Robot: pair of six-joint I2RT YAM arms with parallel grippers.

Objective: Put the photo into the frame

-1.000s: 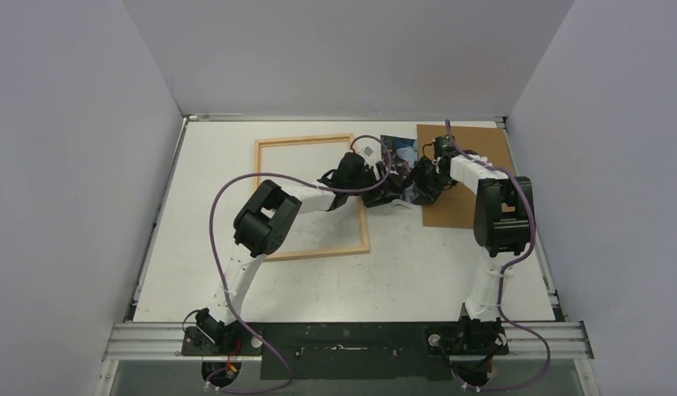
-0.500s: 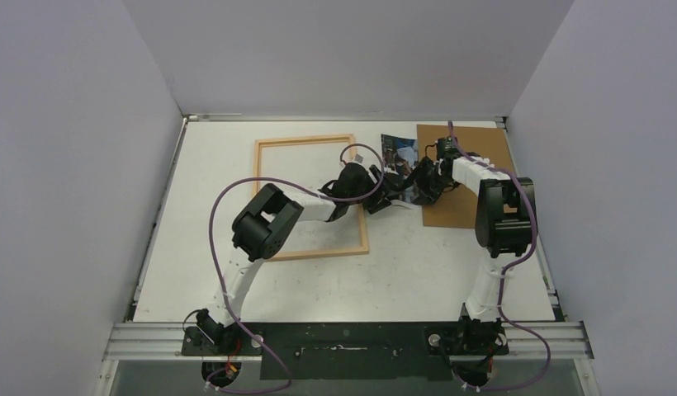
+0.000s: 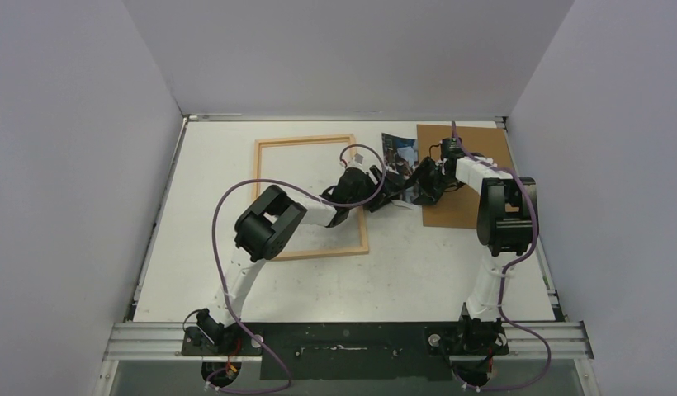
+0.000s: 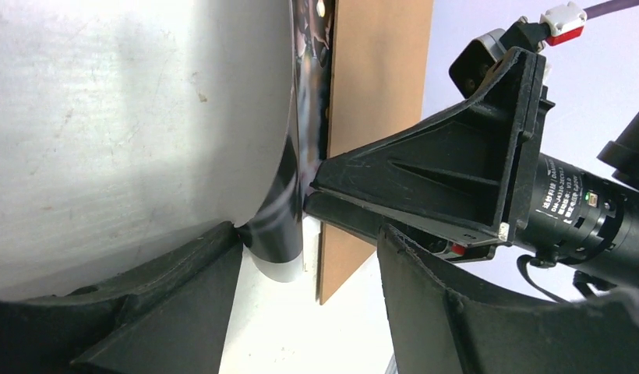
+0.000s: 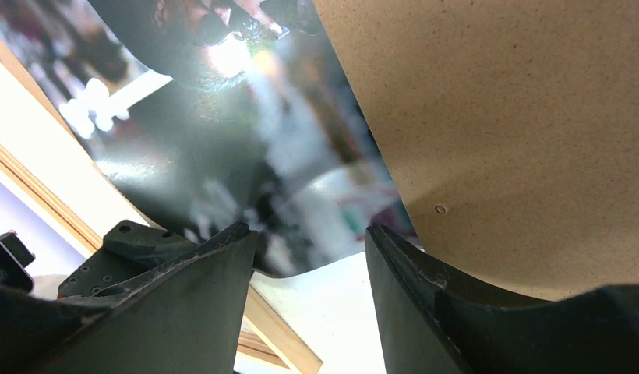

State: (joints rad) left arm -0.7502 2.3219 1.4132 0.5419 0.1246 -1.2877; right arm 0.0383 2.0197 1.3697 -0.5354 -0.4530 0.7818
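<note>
The photo [image 3: 399, 153] lies between the light-wood frame [image 3: 306, 140] and the brown backing board [image 3: 471, 194], its near end curled up off the table. My left gripper [image 3: 390, 198] is at that near end from the frame side, and my right gripper [image 3: 416, 188] faces it from the board side. In the left wrist view the left gripper [image 4: 308, 241] is open, and the photo's dark glossy edge [image 4: 289, 226] rises by its left finger. In the right wrist view the right gripper [image 5: 308, 234] is open over the bowed photo [image 5: 223, 156], whose edge touches its left finger.
The backing board [image 4: 379, 93] lies flat right of the photo, its edge against it. The frame's right rail [image 5: 281, 339] runs just left of both grippers. White enclosure walls stand on three sides of the table.
My left arm's wrist has turned slightly, its gripper staying at the photo's near end. The right arm and the photo have hardly moved.
</note>
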